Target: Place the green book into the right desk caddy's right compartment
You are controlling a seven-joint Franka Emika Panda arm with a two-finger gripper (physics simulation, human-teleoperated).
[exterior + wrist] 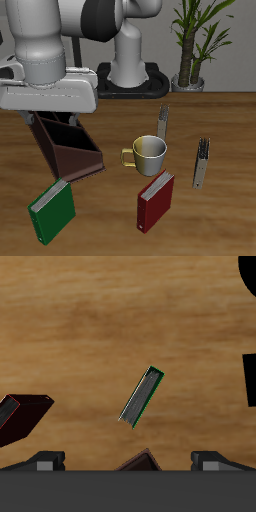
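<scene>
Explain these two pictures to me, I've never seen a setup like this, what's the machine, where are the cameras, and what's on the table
These are simulator renders, not photographs. The big white and grey shape is a robot arm standing at a wooden table. One picture looks at it from outside, from the front and above. The other comes from a camera on the arm's wrist, looking down past the end effector; its two fingers show at the bottom corners, spread wide apart, so it is open.

On the table lie a green book, a dark red book, a cream mug and a dark brown desk caddy partly hidden under the arm. Two grey books stand farther along. The wrist camera sees the green book below it. Nothing appears to be held.
</scene>
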